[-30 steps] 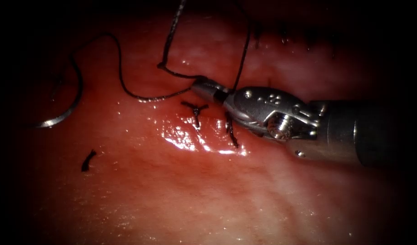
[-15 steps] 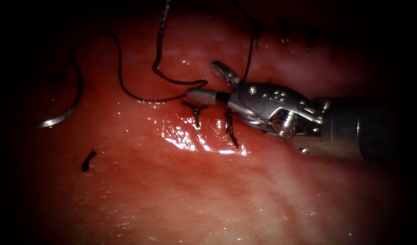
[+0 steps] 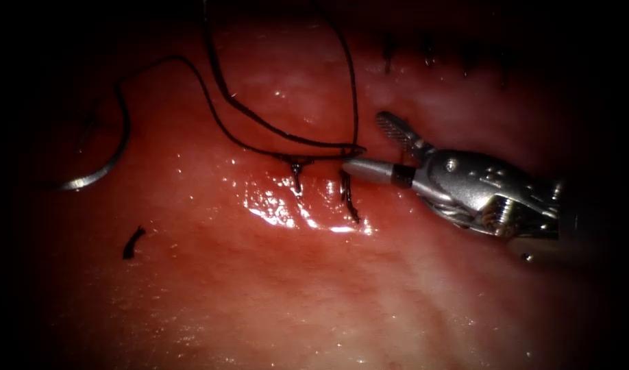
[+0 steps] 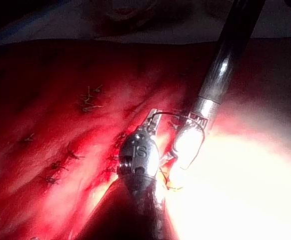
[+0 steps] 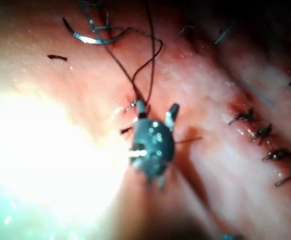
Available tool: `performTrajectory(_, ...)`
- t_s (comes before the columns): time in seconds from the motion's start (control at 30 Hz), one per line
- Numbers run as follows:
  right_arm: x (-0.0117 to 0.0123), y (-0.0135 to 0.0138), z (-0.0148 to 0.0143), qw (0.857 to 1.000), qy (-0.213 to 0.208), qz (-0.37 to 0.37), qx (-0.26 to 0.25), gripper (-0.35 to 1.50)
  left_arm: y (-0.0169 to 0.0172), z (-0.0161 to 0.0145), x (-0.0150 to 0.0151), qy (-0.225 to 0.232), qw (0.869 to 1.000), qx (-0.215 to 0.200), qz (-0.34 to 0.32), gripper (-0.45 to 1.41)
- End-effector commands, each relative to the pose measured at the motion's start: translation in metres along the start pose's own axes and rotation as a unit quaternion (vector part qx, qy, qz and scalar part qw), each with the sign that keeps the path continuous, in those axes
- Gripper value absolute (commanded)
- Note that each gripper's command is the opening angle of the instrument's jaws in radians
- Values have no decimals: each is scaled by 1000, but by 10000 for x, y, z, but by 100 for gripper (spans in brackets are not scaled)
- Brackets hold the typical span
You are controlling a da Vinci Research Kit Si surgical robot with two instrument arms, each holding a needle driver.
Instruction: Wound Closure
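My right tool [image 3: 364, 141] comes in from the right with its jaws open and holds nothing; its lower jaw tip rests beside the thread [image 3: 287, 139] just right of two dark stitches [image 3: 295, 170]. The right wrist view shows the same tool [image 5: 156, 109] with its jaws spread. The curved needle [image 3: 95, 175] lies free on the tissue, far left of the stitches, not in it. Two thread strands rise out of the picture. My left tool [image 4: 153, 117] is shut, with thread [image 4: 168, 114] leaving its tip.
A short cut end of thread [image 3: 133, 241] lies on the tissue at lower left. Red fluid [image 3: 280, 212] glistens below the stitches. A row of finished stitches [image 5: 260, 132] runs beside the right tool. The needle [image 5: 93, 37] lies beyond it.
The right tool's jaws opened, let the thread go and drew back to the right. The rising strands swung left and the loop drew flatter onto the stitches.
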Motion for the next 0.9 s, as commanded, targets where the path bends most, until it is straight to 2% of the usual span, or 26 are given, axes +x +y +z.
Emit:
performTrajectory(0.03,-6,-3,-1,1000,0,-6,4,148,-2,7,-5,-4,1000,-1,0,-45)
performTrajectory(0.2,-15,-12,-27,999,-5,-30,21,148,22,-6,-10,-16,1000,-5,5,-45)
performTrajectory(0.4,-23,-26,-54,998,-4,-38,42,148,89,-31,1,-29,998,-51,5,-45)
performTrajectory(0.57,-24,-27,-60,998,-4,-39,44,145,148,-50,33,-17,995,-101,3,-45)
performTrajectory(0.73,-28,-24,-55,998,-3,-41,42,143,181,-61,80,5,990,-140,-6,-45)
performTrajectory(0.77,-29,-24,-54,998,-3,-41,42,143,186,-59,88,8,990,-144,-6,-3)
performTrajectory(0.83,-31,-26,-52,998,-6,-43,42,143,190,-54,93,3,988,-154,-5,94)
performTrajectory(0.9,-34,-28,-50,998,-10,-44,43,143,189,-45,92,-18,989,-142,-26,118)
